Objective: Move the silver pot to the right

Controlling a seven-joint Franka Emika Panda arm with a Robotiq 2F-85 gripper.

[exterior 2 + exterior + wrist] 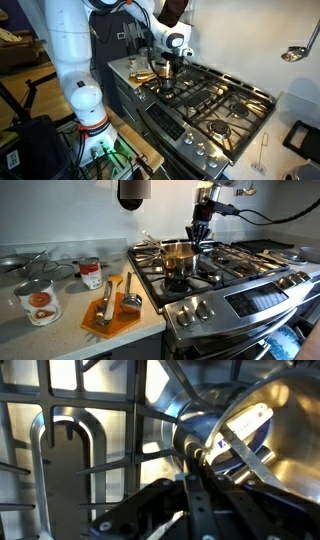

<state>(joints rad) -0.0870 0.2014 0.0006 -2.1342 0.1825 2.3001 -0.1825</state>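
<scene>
Hand sits at the rim of the silver pot (over the stove grate), pinching it.

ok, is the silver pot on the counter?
No, the silver pot is held over the stove grate, under the end effector.

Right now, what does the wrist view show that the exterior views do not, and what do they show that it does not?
Only the wrist view: a close look into the silver pot and through the grate. Only in an exterior view: the tin cans, the orange board and the stove knobs. Shared: pot, grate and the end effector at the pot.
</scene>
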